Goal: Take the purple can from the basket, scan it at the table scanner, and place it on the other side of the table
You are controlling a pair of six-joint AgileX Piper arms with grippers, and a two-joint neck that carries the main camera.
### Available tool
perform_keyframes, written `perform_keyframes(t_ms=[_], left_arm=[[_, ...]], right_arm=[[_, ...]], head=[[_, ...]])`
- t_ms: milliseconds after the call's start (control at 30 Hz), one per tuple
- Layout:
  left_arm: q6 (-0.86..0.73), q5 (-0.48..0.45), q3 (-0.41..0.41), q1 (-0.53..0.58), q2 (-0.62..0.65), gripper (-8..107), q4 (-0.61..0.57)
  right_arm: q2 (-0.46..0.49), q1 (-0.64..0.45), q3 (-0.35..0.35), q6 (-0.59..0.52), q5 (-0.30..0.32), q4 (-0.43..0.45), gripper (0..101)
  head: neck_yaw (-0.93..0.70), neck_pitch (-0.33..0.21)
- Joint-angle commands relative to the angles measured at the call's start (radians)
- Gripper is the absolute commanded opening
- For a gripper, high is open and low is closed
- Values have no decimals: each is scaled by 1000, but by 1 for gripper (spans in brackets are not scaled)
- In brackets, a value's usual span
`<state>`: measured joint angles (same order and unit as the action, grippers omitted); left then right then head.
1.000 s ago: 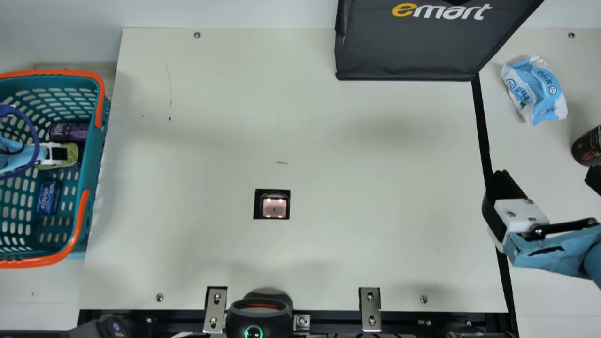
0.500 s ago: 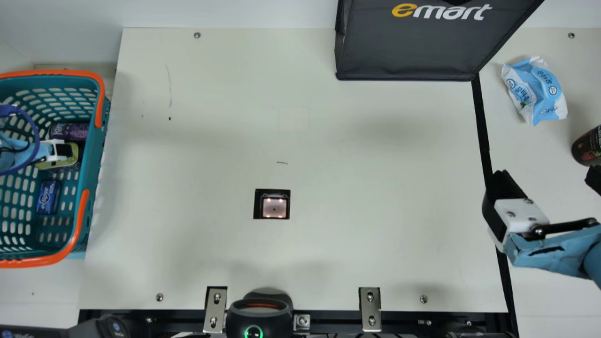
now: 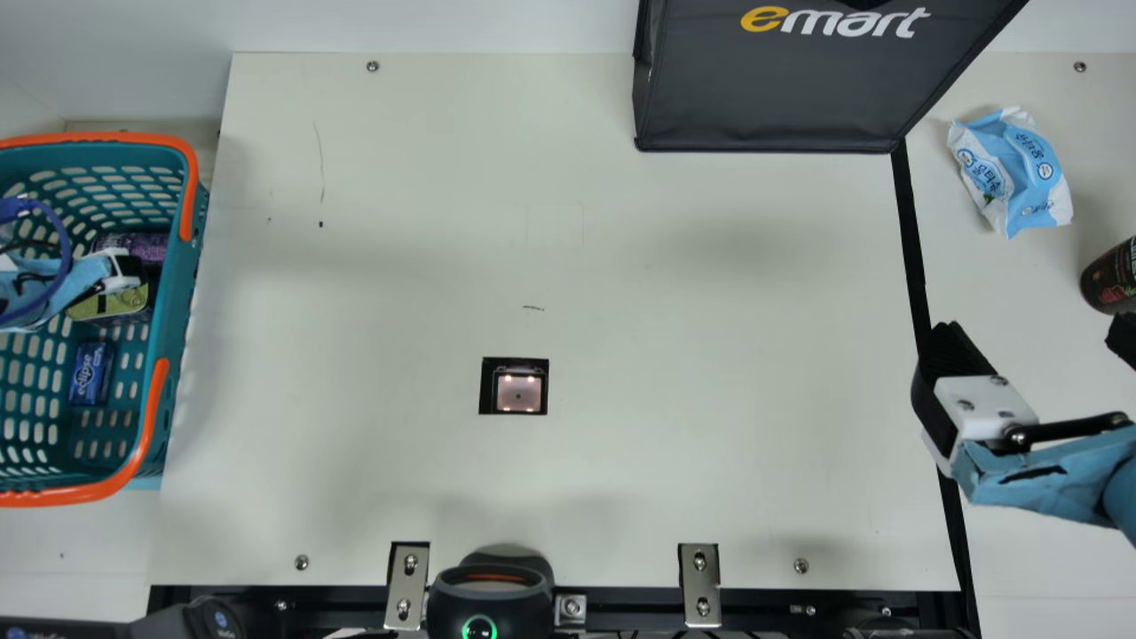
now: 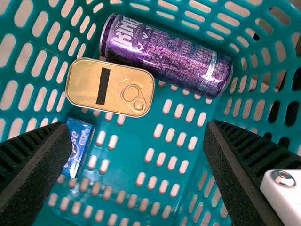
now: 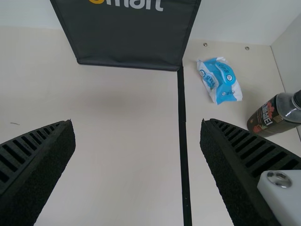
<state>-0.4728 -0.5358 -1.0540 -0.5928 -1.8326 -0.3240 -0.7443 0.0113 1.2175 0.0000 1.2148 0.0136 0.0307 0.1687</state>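
left gripper (image 4: 135, 126) spread, empty, over basket (image 3: 177, 302); purple can (image 4: 164, 54) inside, ungrasped. grab, scan, placing all left. right gripper (image 5: 137, 122) spread, empty.

I can read "KING" on the purple can (image 4: 188, 66) inside my basket (image 3: 175, 302); "eclipse" on the blue pack (image 3: 90, 371), also inside it; "emart" on the dark bag (image 3: 763, 93), well right of the basket; farther right of it, small Korean print on a pouch (image 3: 1012, 173) and partly hidden lettering on a dark bottle (image 3: 1111, 280).
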Motion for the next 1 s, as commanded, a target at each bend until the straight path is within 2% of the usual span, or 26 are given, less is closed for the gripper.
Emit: perform_keyframes(t_ms=[0, 333, 700, 967], left_arm=[[36, 12, 10, 6, 5, 90, -1], [136, 42, 54, 17, 30, 90, -10], [162, 44, 72, 16, 42, 90, -22], [111, 49, 74, 2, 29, 90, -125]], right_arm=[[0, 0, 0, 0, 0, 0, 95], [0, 0, 0, 0, -2, 0, 95], [0, 0, 0, 0, -2, 0, 95], [0, 0, 0, 0, -2, 0, 95]], head=[[-3, -30], [-3, -30], [-3, -30], [-3, -30]])
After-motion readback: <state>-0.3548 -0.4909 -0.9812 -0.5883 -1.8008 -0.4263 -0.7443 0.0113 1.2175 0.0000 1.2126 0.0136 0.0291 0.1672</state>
